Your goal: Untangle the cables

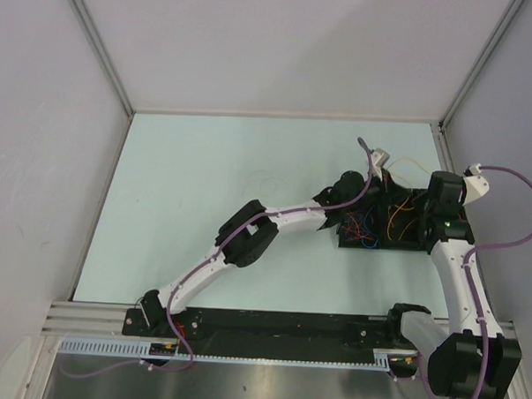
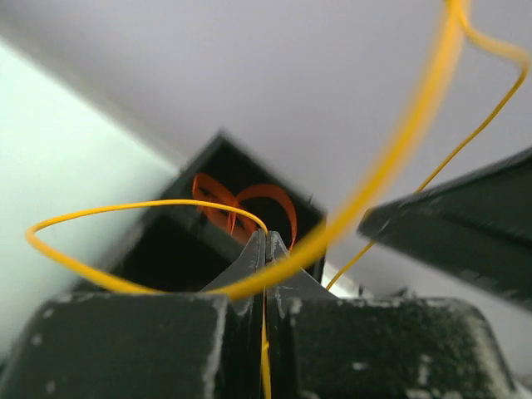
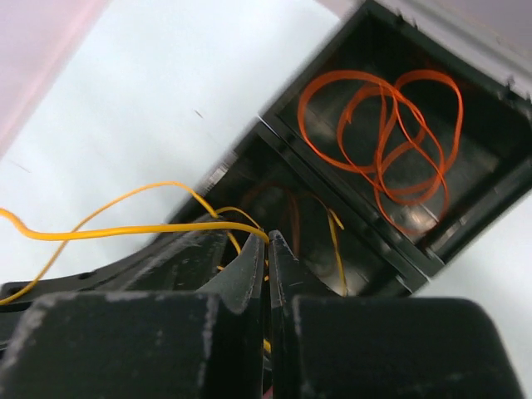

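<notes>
Right wrist: both arms' jaws pinch thin, looping yellow cable [image 3: 125,230]; orange cable [image 3: 384,154] coils in box [image 3: 495,199].

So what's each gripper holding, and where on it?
The left gripper and the right gripper each pinch the yellow cable at their tips, somewhere along its length; no end shows.
</notes>
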